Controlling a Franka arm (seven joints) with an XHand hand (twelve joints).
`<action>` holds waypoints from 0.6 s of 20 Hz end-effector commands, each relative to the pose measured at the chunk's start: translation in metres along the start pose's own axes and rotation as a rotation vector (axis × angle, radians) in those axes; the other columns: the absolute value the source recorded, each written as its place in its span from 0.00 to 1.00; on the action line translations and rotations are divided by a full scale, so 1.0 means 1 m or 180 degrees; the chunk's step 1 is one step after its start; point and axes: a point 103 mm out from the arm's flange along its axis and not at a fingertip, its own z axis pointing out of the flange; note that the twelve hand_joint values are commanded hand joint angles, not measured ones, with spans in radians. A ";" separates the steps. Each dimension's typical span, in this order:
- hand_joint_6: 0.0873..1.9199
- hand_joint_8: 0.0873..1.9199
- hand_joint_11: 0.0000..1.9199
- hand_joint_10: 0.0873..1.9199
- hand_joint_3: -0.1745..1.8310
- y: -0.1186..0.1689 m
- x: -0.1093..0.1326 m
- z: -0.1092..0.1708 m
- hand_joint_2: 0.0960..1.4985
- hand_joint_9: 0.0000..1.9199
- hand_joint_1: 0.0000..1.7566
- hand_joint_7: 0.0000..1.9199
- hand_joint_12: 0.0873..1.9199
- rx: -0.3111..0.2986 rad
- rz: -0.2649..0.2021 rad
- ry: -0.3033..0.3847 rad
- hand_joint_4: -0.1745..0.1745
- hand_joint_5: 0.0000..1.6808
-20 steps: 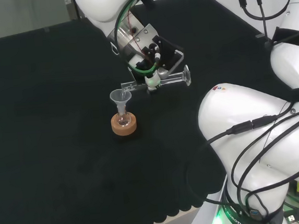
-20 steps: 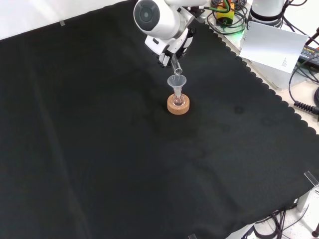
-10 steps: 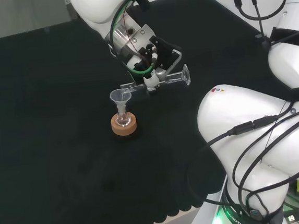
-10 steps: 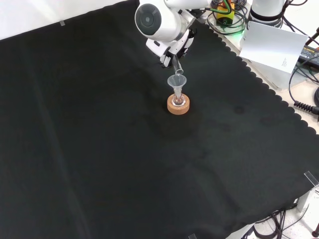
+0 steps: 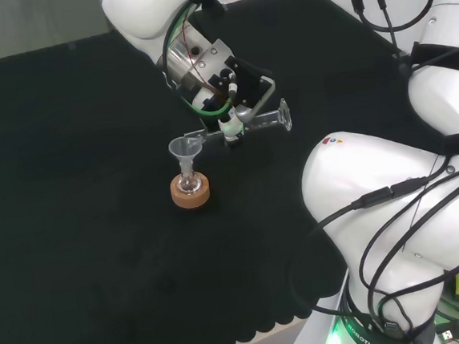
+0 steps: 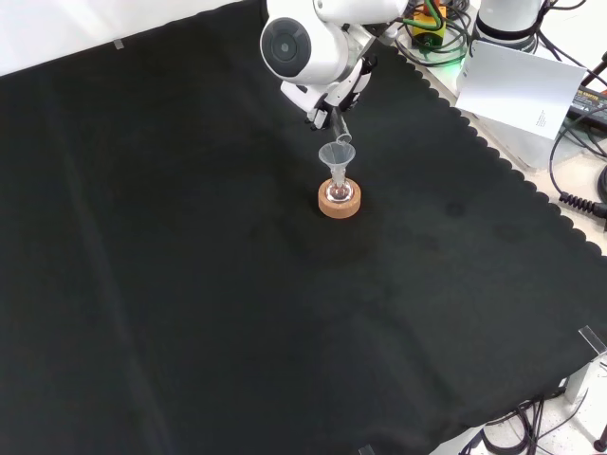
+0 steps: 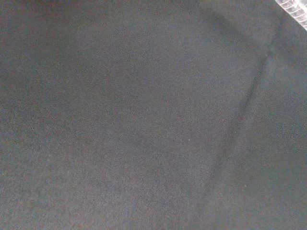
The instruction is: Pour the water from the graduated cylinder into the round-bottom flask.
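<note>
Black cloth covers the bench, its scalloped edge beside cables at the front view's right, while the hand clasps the graduated cylinder tipped level over the funnel in the cork-ringed round-bottom flask.

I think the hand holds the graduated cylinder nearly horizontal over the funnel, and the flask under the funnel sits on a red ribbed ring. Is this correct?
Not quite. The stand is a cork ring, tan in colour, not a red ribbed one; the front view shows it too. The rest holds: the hand holds the graduated cylinder nearly horizontal, its mouth over the funnel in the flask.
</note>
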 end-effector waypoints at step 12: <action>0.45 0.69 0.53 0.22 0.09 -0.001 0.007 -0.002 0.80 0.59 0.76 0.41 0.43 0.0106 0.0054 -0.0060 0.30 0.52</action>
